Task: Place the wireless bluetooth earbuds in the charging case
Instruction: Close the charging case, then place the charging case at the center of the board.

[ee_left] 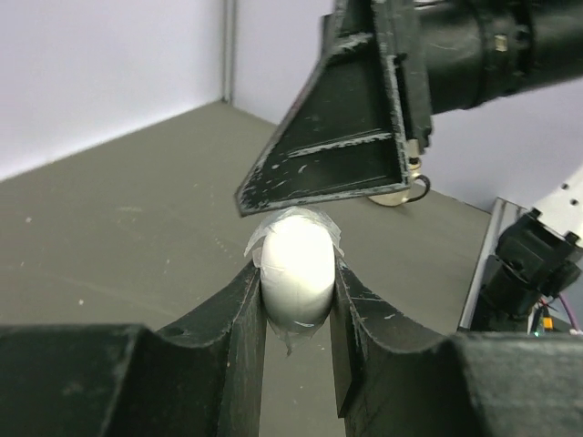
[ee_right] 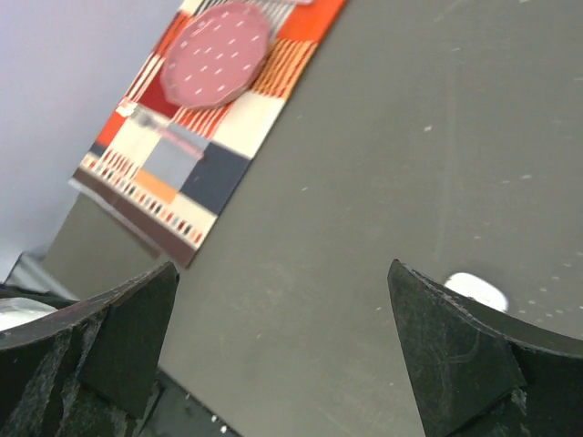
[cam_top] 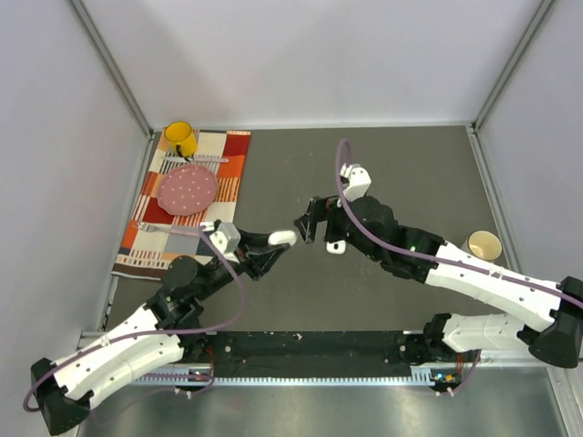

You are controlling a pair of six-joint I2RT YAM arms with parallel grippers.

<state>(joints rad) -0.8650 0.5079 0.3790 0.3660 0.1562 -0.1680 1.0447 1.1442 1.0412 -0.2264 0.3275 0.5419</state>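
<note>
Left arm [cam_top: 137, 337] and right arm [cam_top: 483, 278] reach from the near edge to the middle of the surface [cam_top: 401, 173].
From above, the left jaws hold a white oval case [cam_top: 281, 238], with the right jaws just beside it. The left wrist view shows the case [ee_left: 293, 273] clamped, a right finger [ee_left: 337, 146] just above it. The right wrist view shows its jaws wide apart over a small white piece [ee_right: 475, 289]; I cannot tell whether it is an earbud.

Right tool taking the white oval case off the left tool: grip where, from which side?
The glossy white oval case: take its bare rounded end past the left tool's fingertips, head-on from the right tool's side. Both flanks are clamped.
</note>
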